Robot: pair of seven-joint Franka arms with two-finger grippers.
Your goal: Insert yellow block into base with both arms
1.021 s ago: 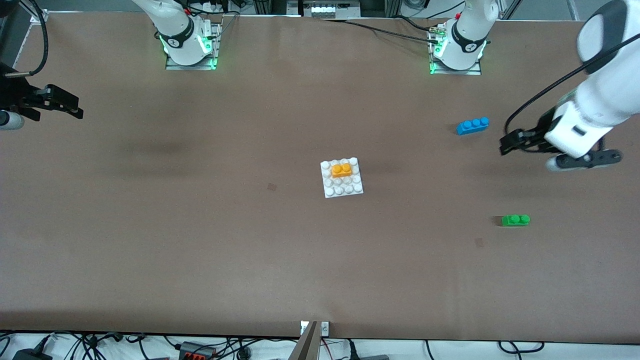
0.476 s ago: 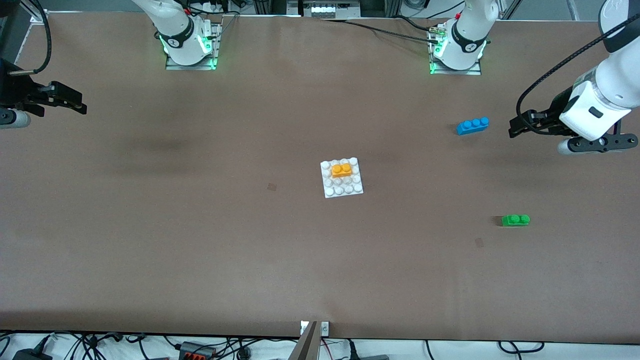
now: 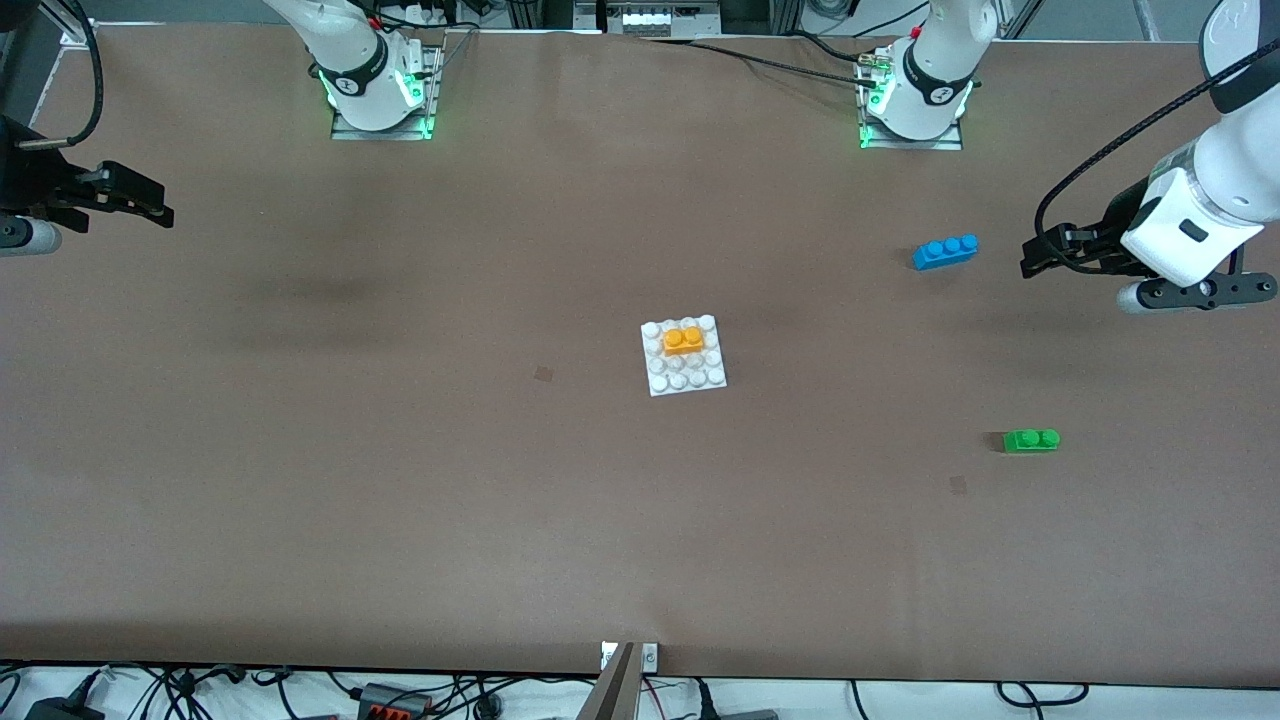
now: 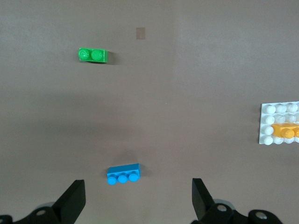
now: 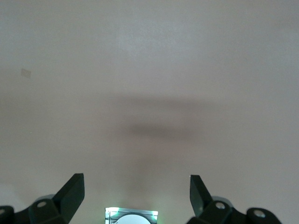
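A small green two-stud plastic brick (image 3: 1031, 440) is seen nearest the front camera, toward the left arm's end of the brown bench (image 3: 400, 480). Farther from the camera, at the bench's middle, the flat white square studded plastic base (image 3: 684, 357) is found, and the small orange-yellow two-stud plastic block (image 3: 684, 341) is seated on its studs, in the part of the plate farther from the camera. Farther still, toward the left arm's end, a longer blue three-stud plastic brick (image 3: 945, 251) is laid. The left pincer (image 3: 1040, 258) is held in the air just beside the blue brick, over bare bench, its jaws spread wide and empty. The right pincer (image 3: 135, 200) is held over the right arm's end of the bench, likewise wide and empty.
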